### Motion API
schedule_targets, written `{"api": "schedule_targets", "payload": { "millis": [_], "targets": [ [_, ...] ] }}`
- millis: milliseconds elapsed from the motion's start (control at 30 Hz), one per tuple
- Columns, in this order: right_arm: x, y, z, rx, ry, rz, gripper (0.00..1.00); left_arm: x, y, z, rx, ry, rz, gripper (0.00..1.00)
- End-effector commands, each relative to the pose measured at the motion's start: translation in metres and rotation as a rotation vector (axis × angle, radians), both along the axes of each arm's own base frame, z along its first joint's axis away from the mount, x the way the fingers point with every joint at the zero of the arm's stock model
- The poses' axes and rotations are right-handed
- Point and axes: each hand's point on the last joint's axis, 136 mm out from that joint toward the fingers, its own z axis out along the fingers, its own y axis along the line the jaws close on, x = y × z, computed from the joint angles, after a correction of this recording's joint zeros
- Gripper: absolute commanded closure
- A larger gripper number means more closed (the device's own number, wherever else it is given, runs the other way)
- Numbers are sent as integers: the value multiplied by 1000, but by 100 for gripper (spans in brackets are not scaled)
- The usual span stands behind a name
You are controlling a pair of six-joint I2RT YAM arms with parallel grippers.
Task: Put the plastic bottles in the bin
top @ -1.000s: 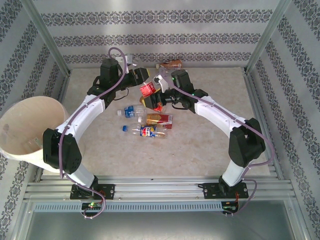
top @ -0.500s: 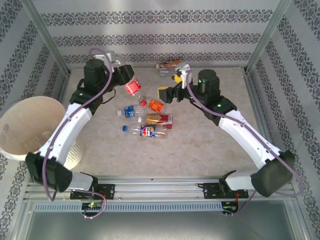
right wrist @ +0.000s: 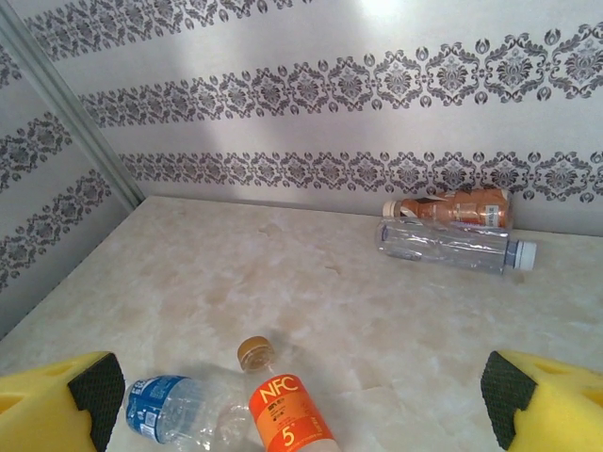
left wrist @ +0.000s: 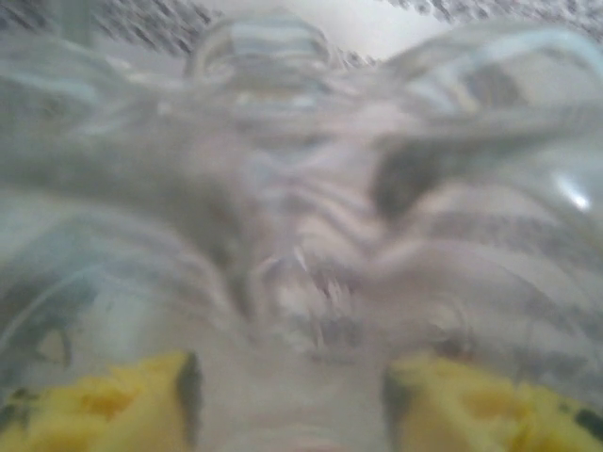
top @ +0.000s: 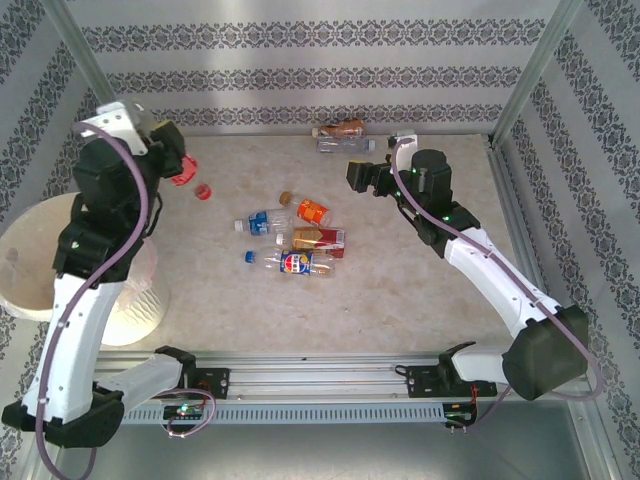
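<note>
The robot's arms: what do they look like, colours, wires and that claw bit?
The left arm and right arm are smooth white tubes linked by chunky black joints, with a thin purple cable trailing along each. The left claw and right claw have bright yellow fingers with black pads.

You're seeing an orange-labelled bottle [right wrist: 287, 414] lying on the mottled beige table [right wrist: 283, 273]; a blue-labelled bottle [right wrist: 179, 410] is lying beside it, a brown bottle [right wrist: 452, 205] behind it, against the grey floral-striped wall [right wrist: 330, 85].
</note>
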Motion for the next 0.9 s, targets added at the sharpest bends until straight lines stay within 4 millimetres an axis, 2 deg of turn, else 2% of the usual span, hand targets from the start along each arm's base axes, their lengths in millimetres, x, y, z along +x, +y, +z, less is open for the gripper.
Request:
{"api": "schedule_targets", "payload": {
  "millis": [0, 233, 400, 467, 633, 867],
  "targets": [
    [9, -4, 2, 23, 3, -40, 2, -24, 44, 3, 136, 58, 218, 48],
    [13, -2, -6, 10, 28, -38, 2, -51, 92, 21, 292, 112, 498, 47],
    [16, 0, -13, 15, 57, -34, 2, -77, 121, 19, 324, 168, 648, 47],
    [17, 4, -14, 28, 70, -20, 2, -81, 130, 7, 284, 207, 648, 46],
    [21, 11, -21, 44, 103, 5, 2, -82, 154, -45, 134, 357, 625, 47],
    [22, 13, -23, 36, 117, 15, 2, -85, 169, -88, -19, 436, 606, 46]
  ]
}}
